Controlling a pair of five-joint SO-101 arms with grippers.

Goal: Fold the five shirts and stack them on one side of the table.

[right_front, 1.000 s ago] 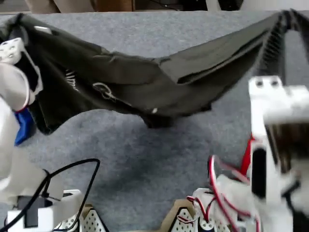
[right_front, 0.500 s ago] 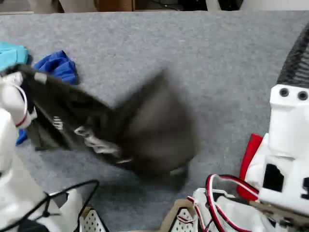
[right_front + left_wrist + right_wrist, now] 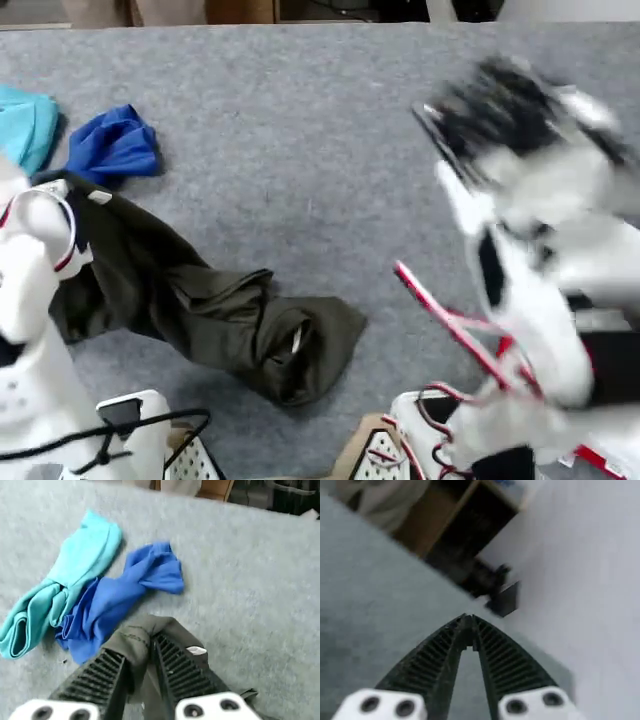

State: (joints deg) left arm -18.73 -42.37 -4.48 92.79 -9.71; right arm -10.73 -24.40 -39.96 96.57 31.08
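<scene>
The white left arm [image 3: 28, 300] stands at the left side, its black ribbed hand [image 3: 149, 642] held low and clamped tight on a fold of the dark olive shirt [image 3: 200, 310]. The white right arm [image 3: 530, 290] is high above the grey tabletop [image 3: 300, 150], and the fingertips of its black ribbed hand [image 3: 466, 622] are pressed together.

Matt cloth shirt [image 3: 200, 300], rough felt table [image 3: 300, 130], ribbed plastic left claw [image 3: 150, 639]

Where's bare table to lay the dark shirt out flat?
Widest bare felt: the middle and far strip of the table, between the blue shirt and the right arm, beyond the dark shirt. Crowded: the corner holding the teal shirt, the blue shirt and the left gripper, shut on the dark shirt.
</scene>
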